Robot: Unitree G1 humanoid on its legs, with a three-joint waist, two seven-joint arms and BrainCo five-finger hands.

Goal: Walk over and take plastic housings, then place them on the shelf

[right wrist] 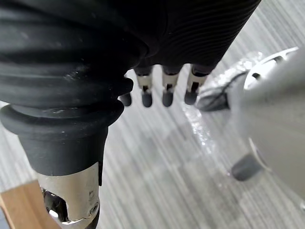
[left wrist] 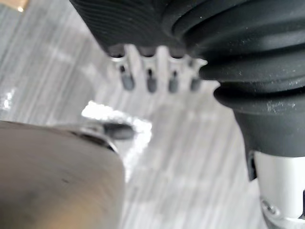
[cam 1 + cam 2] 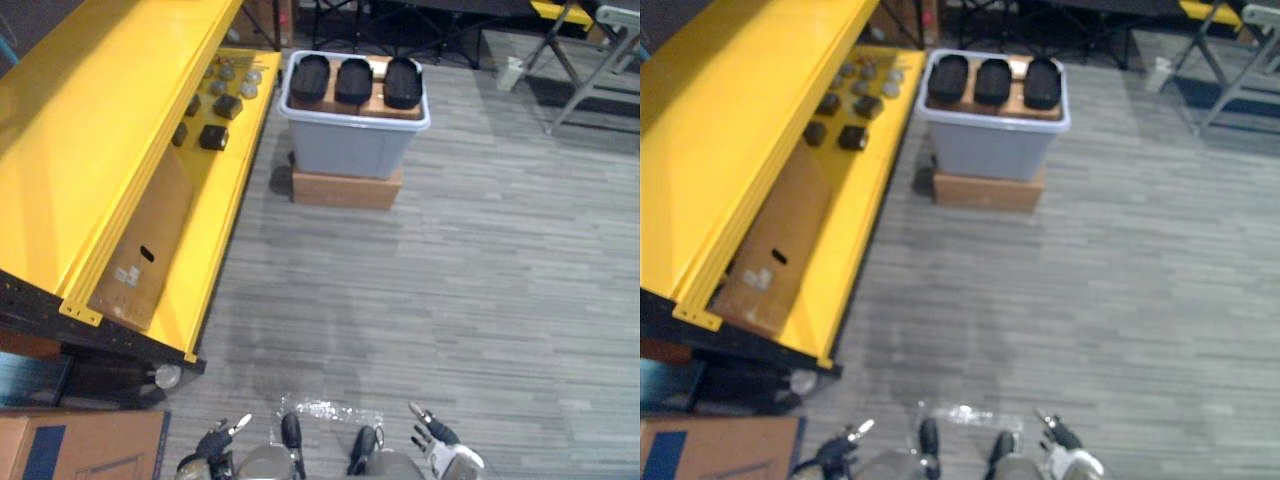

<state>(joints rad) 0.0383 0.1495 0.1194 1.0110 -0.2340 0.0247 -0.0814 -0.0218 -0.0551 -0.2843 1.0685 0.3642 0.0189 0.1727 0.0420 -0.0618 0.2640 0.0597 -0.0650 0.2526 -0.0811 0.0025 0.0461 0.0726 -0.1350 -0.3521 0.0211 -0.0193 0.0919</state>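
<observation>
Left hand (image 3: pixel 214 446) and right hand (image 3: pixel 441 442) partly cut off, fingers (image 2: pixel 151 82) relaxed.

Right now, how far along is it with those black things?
Nothing clearly done. Three black housings sit on the grey bin, far ahead. Left hand and right hand hang open, empty. Walking over, taking them and loading the yellow shelf remain.

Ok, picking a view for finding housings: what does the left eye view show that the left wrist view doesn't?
The left eye view adds three black plastic housings atop a grey bin, the yellow shelf and the right hand. The left wrist view adds the left hand close up, fingers straight and empty. Both show that hand and the grey floor.
</observation>
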